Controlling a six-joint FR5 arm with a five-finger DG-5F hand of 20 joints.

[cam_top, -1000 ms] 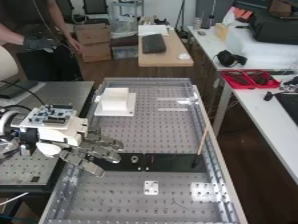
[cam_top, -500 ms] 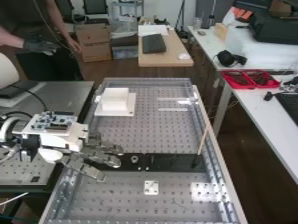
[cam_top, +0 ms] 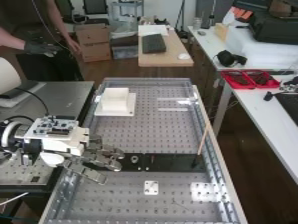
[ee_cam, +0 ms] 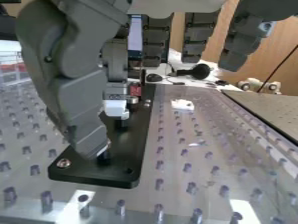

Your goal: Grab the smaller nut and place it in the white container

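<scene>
The dark grey robot hand point(cam_top: 110, 162) is held wide, its fingers mostly straight and spread apart. In the high view it hangs over the left part of a flat black bar point(cam_top: 169, 162), which lies crosswise on a perforated metal tabletop point(cam_top: 149, 135) with raised edge rails, and its fingers point toward the bar's right end. In the wrist view the fingers hang above the bar, and the nearest digit slants down to its near end, the tip low over the black surface; whether it touches cannot be told.

The exact place of the smaller nut cannot be told. A bit of shiny metal sits at that digit's tip, partly hidden, and the pictures do not settle whether it is the nut. Nothing shows for certain that the hand grips anything. The silvery round bearing point(cam_top: 134, 159) stands on the bar, just beyond the fingertips in the high view.

The white square container point(cam_top: 115, 98) sits on a thin white plate point(cam_top: 124, 111) near the tabletop's far left corner, well apart from the hand. A slim brown stick point(cam_top: 202, 142) rises at a slant from the bar's right end. Between the bar and the tabletop's near edge lies a small white plate with holes point(cam_top: 151, 187). A silvery screw head point(ee_cam: 63, 163) is set in a corner of the bar's near end in the wrist view.
</scene>
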